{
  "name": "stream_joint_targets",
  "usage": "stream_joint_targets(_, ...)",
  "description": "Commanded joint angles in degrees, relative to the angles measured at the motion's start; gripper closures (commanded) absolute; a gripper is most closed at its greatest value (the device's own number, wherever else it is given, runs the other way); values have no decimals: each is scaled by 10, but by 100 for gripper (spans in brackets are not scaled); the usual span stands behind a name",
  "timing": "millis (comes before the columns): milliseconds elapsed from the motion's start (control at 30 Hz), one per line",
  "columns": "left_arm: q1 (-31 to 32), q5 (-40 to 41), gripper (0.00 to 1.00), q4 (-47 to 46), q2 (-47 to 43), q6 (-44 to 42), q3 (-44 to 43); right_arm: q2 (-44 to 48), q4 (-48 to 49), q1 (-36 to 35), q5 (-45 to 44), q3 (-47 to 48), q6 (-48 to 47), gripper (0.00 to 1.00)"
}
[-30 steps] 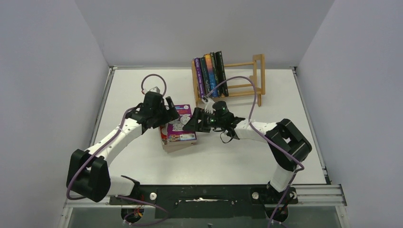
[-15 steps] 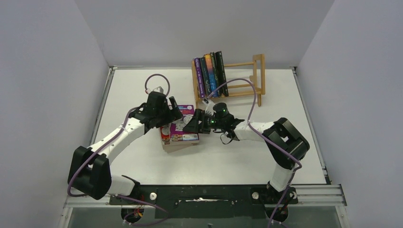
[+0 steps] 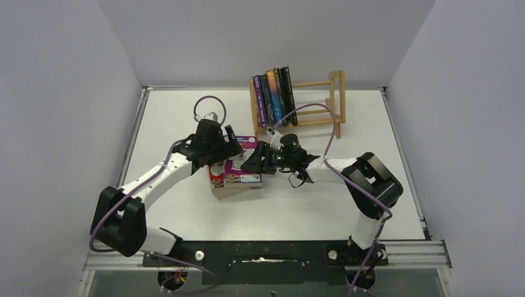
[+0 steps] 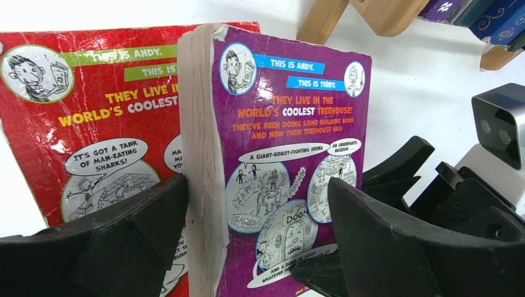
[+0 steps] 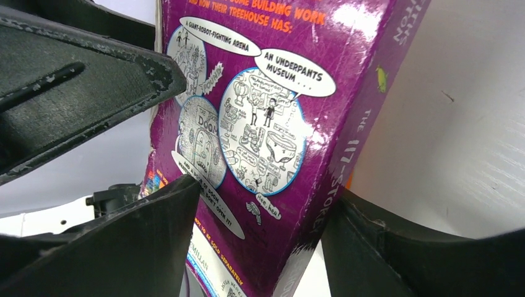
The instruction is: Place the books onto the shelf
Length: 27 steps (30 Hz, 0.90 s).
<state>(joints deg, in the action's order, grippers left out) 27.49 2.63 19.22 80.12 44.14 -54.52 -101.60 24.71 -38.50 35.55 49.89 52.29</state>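
Right claw (image 5: 266,192) straddles glossy, creased purple paperback (image 5: 266,111).

purple book (image 4: 291,161) was cut off at 6 o'clock, red book (image 4: 93,111) part-hidden behind left end effector (image 4: 257,185), shelf (image 4: 371,12) cropped at 12 o'clock
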Motion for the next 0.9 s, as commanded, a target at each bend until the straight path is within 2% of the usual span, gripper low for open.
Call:
stream_joint_targets(0, 23, -56, 18, -45, 7, 20, -18, 20, 78, -3, 15, -6, 7, 38)
stream_joint_targets(167, 25, -64, 18, -57, 11, 16, -9, 47, 85, -2, 6, -20, 8, 55)
stream_joint_targets(333, 30, -67, 18, -67, 12, 15, -2, 73, 93, -1, 4, -28, 4, 87)
stream_joint_targets(400, 30, -61, 18, -65, 11, 12, -6, 82, 96, -2, 2, -29, 0, 97)
stream_joint_targets(567, 24, 18, 18, 11, 0, -30, -64, 118, 68, -2, -12, -24, -38, 100)
stream_joint_targets(700, -15, 108, 17, 82, -25, -61, -115, 171, -33, -1, -43, 17, -115, 100)
stream_joint_targets(867, -99, 103, 17, 91, -76, -82, -126, 235, -174, 2, -106, 96, -222, 100)
